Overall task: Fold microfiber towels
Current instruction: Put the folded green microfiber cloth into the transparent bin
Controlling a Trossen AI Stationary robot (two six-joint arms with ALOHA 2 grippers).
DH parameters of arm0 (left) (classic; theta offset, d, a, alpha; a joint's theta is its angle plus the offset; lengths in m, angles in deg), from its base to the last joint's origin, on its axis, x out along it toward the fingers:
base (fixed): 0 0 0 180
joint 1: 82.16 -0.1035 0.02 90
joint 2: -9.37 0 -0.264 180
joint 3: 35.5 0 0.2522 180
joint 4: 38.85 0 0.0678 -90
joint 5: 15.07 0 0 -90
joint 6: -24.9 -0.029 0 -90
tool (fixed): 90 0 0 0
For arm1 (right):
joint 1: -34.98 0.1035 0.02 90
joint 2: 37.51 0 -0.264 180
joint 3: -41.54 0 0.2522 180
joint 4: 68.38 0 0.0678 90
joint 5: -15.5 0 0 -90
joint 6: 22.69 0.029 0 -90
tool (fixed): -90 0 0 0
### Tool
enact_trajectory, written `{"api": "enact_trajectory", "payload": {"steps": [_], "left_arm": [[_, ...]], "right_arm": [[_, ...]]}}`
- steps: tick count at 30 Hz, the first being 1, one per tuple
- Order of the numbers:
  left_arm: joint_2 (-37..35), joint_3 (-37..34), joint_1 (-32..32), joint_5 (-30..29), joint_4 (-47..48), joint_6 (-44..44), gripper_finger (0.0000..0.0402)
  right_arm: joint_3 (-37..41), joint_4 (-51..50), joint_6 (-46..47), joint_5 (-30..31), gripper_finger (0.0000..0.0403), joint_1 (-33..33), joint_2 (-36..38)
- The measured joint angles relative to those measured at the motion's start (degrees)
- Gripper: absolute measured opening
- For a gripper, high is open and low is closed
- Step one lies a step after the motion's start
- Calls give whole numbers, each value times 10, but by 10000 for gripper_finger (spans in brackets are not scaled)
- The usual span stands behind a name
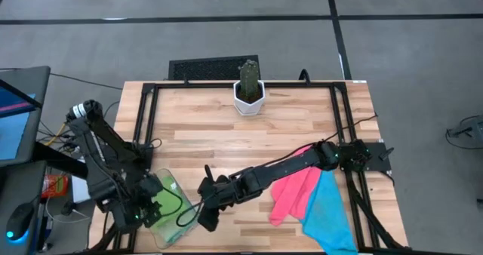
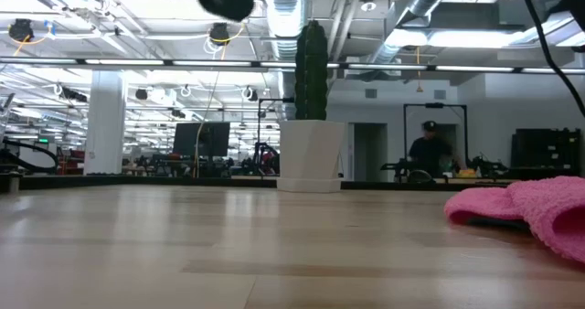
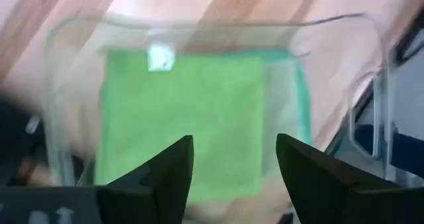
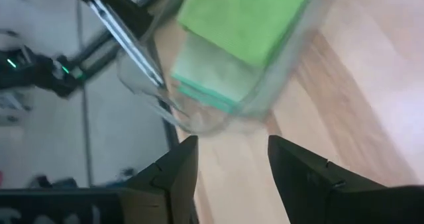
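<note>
pale wooden boards make the bench (image 1: 226, 127), with a black frame round its edges and a white pot with a cactus (image 1: 248, 89) at the middle of the far edge. beyond the bench the low view shows a large hall with ceiling pipes and a person far off.

at the near left corner stands a clear plastic bin (image 1: 183, 216), and inside it lies a folded green towel (image 3: 179, 118), flat and square. the left gripper (image 3: 232, 177) hangs directly above the bin, its fingers apart and holding nothing, so it seems the green towel is already put away. the right gripper (image 4: 232, 177) reaches across the near edge to just beside the bin on its right side; its fingers are also apart and empty, and it looks down at the bin wall and the bare wood next to it.

the towels not yet folded are on the other side: a pink towel (image 1: 293, 195) and a blue towel (image 1: 332, 213) lie crumpled near the near right corner, touching each other, the blue one hanging partly over the near edge. the pink one lies with its long axis running from the right arm's base toward the near edge.

for the coming move this is what matters: the pink towel is behind the right gripper, toward the right edge, so this arm must draw back to reach it. the right arm is the nearer one; the left arm is well apart from both towels.
</note>
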Motion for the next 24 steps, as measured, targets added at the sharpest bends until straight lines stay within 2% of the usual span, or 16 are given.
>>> {"api": "enact_trajectory", "payload": {"steps": [5,10,20,24], "left_arm": [[76,-25,-4,2,-52,-52,202],[158,-20,-8,3,-97,-101,204],[216,-25,-8,17,-132,-130,204],[251,-25,-12,44,-154,-165,204]], "right_arm": [[1,-67,-23,12,205,1,22],[0,-98,-30,32,205,4,28],[0,-133,-34,32,200,4,31],[0,-136,-33,32,200,4,31]]}}
